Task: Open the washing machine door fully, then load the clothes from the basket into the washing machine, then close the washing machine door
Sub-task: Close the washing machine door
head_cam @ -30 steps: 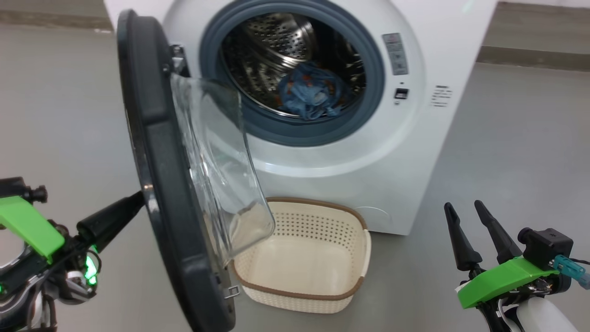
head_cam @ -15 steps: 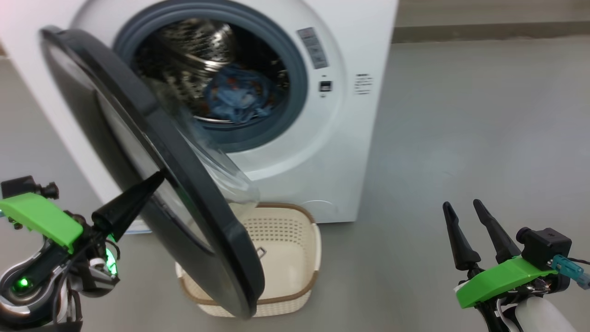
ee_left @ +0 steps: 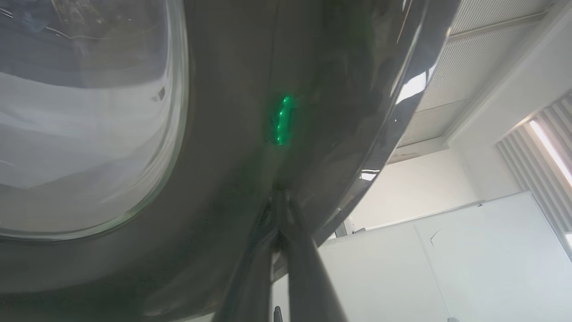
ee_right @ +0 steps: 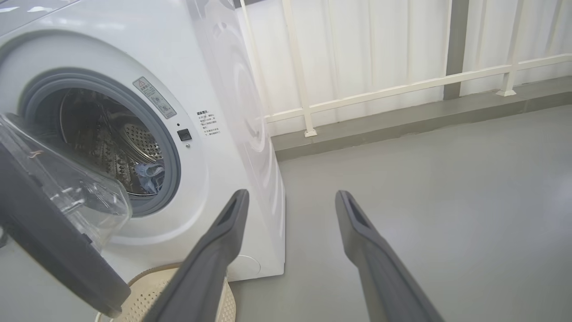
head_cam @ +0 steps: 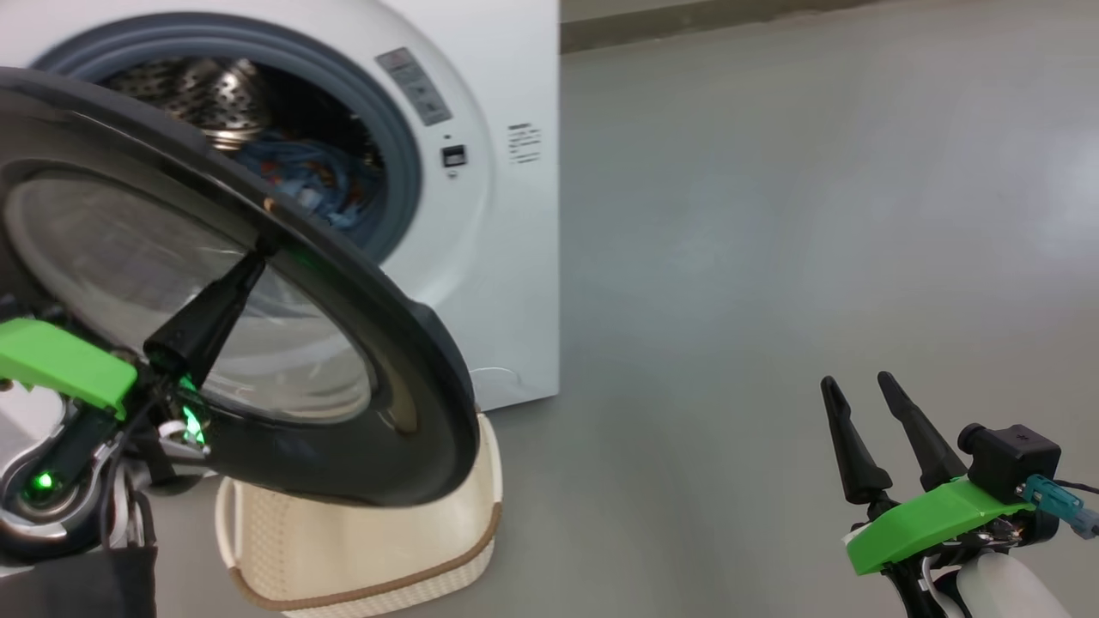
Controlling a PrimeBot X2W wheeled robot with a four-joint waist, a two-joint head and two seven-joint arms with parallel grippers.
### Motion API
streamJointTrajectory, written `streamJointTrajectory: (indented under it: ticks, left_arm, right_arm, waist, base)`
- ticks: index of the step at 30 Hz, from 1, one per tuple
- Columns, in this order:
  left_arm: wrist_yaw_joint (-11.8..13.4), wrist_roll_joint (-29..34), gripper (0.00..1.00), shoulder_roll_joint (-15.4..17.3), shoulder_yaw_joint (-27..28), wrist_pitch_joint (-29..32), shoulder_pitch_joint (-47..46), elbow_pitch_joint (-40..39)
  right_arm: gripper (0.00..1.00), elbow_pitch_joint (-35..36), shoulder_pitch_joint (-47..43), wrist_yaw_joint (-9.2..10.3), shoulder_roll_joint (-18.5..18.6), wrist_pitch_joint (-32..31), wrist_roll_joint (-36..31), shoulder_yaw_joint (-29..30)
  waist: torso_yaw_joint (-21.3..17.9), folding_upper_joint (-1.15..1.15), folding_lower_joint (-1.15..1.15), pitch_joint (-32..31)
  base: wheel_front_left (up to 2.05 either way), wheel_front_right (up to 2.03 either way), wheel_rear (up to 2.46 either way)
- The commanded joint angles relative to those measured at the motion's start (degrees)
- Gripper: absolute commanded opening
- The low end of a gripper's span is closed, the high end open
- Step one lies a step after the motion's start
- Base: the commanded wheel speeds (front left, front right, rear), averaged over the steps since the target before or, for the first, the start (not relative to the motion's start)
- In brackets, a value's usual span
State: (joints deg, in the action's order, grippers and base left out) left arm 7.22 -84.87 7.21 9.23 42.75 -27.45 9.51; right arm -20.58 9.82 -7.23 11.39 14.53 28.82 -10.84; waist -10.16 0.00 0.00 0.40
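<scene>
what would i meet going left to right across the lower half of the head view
left gripper's shut dark fingers → small cream perforated plastic basket with brown rim → bare grey floor → right gripper's open dark fingers

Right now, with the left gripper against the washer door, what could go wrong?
The shut left gripper meets the glossy rim of the washing machine door by its tip alone, so it may slip off. The blue clothes lie close to the grey rubber ring and could get pinched when the door shuts.
</scene>
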Motion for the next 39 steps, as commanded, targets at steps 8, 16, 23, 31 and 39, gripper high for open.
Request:
streamJointTrajectory:
  ticks: [8, 16, 23, 31, 39]
  left_arm:
    - [-2.56, 1.15, 0.00, 0.70, 1.31, -1.16, -4.01, 0.79]
    - [-4.02, 1.04, 0.00, 0.74, 1.20, -0.92, -4.32, 1.53]
    - [-4.58, 2.27, 0.09, 1.10, 0.82, -1.33, -3.17, -0.14]
    - [-9.74, 8.72, 1.00, 3.23, -1.36, -4.32, -0.05, -3.64]
    - [-14.16, 17.29, 1.00, 5.06, -2.33, -13.66, 4.14, -6.11]
  right_arm:
    - [1.00, 1.17, 1.36, -0.25, 0.71, 0.47, -0.13, -0.44]
    - [1.00, 1.29, 0.95, -0.25, -0.02, 0.47, -0.67, -0.17]
    - [1.00, 0.95, 0.62, -0.25, 0.03, 0.47, -0.62, -0.02]
    - [1.00, 0.80, 0.77, -0.25, 0.71, 0.47, 0.05, -0.24]
    - [1.00, 0.98, 0.99, -0.25, 1.16, 0.47, 0.33, -0.30]
  waist:
    - [-1.40, 0.00, 0.00, 0.99]
    - [1.41, 0.00, 0.00, 0.29]
    - [4.16, 0.00, 0.00, -0.38]
    - [6.01, 0.00, 0.00, -0.79]
    - [7.10, 0.00, 0.00, -0.65]
  base:
    - [0.00, 0.00, 0.00]
    - [0.00, 0.00, 0.00]
    - [0.00, 0.00, 0.00]
    - [0.00, 0.00, 0.00]
    - [0.00, 0.00, 0.00]
